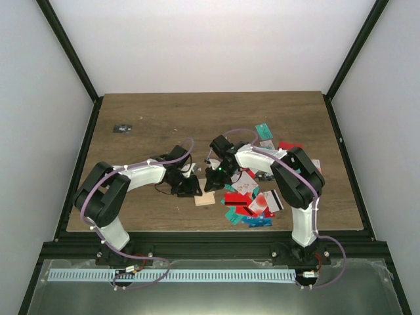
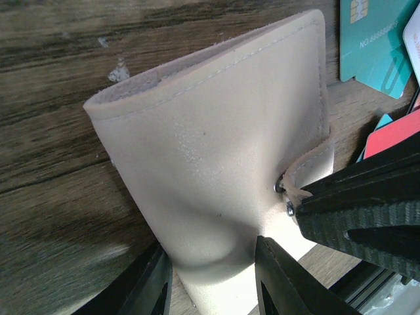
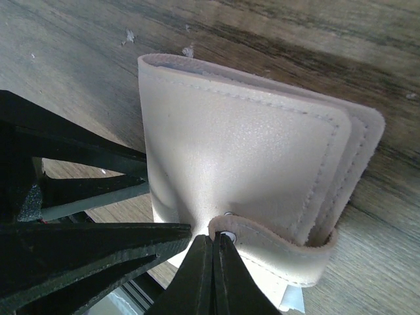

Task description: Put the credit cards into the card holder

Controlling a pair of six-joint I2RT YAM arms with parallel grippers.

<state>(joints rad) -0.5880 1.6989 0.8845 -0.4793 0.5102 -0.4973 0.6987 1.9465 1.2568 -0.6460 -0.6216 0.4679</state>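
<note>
**Snap open, grip shallow: a slip is the worry**

I have the card holder (image 2: 210,151) folded shut and tipped up over the counter (image 1: 144,111), in the middle between the two arms. My left fingers (image 2: 282,282) pinch one end of it hard enough to dent the leather. My right fingers (image 3: 193,289) are pressed together, with their tips at the snap tab (image 3: 275,252), right by the stud. I can't see any of the tab caught between them.

If I pull from here, I judge the tips may skate off the tab and leave the holder folded shut. If the holder opens suddenly, it could twist out of that one-ended left pinch and fall. The two sets of fingers sit just beside each other, so a small lateral correction could knock them together. The credit cards (image 1: 252,200) lie heaped on the counter to the right, and I see none in the holder.
</note>
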